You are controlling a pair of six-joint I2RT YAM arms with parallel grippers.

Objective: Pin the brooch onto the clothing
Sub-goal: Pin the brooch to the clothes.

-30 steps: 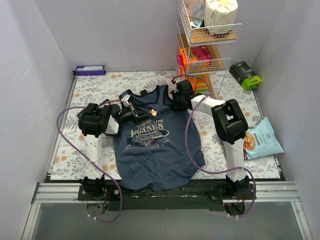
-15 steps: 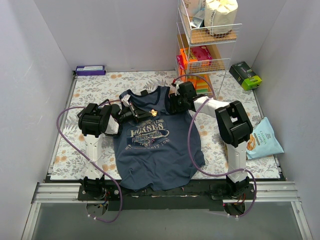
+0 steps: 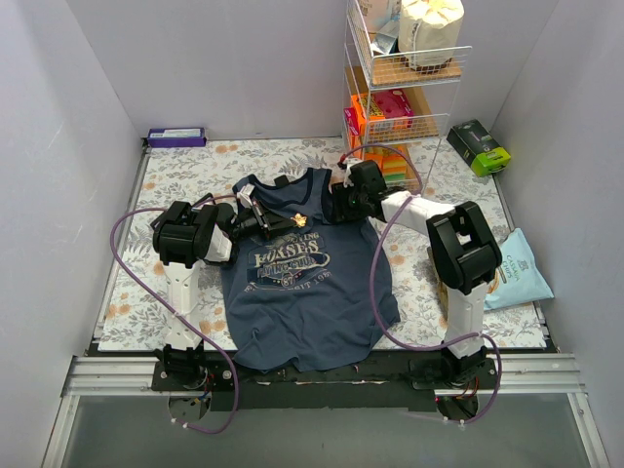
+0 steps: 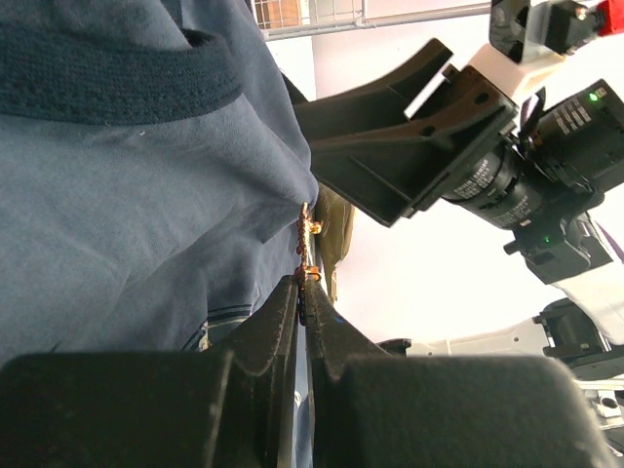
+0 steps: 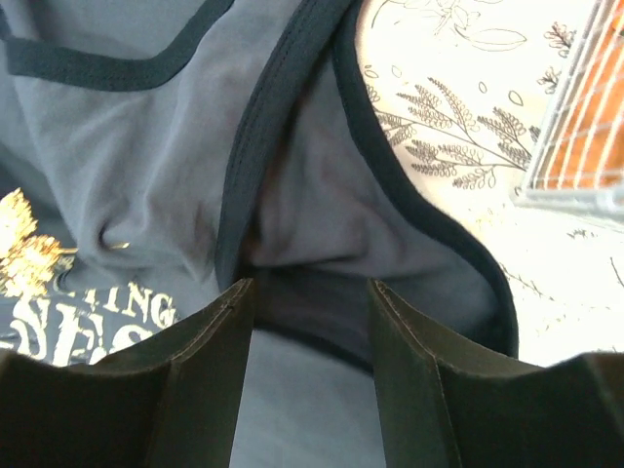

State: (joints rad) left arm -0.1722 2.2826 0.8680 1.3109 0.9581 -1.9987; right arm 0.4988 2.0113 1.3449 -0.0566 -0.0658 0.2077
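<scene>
Top (image 3: 302,292) lies flat, front up, on the floral tabletop (image 3: 185,175), neck toward the far side. Brooch (image 3: 299,221), small and gold, sits on the upper chest just above the pale print (image 3: 290,258), between the two claws. Left claw (image 4: 304,292) is clamped on the brooch's lower end, with only the gold piece between its fingers (image 4: 278,312). In the left wrist view the brooch stands edge-on against a raised fold of the cloth. Right claw (image 5: 310,292) is apart and holds nothing. It is poised over the dark trim (image 5: 283,107) of the armhole on the right arm's side, near the brooch but not on it; whether it touches the cloth cannot be told. Step in hand, by judgement: fastening the brooch into the chest fabric, with the left arm carrying the pin and the right arm placed to steady the cloth. Whether the pin has pierced the cloth is not visible. Next move likely calls for the right claw to grip fabric beside the brooch and hold it taut. The left claw would then drive the pin through at a shallow angle, without dragging the top across the tabletop.
</scene>
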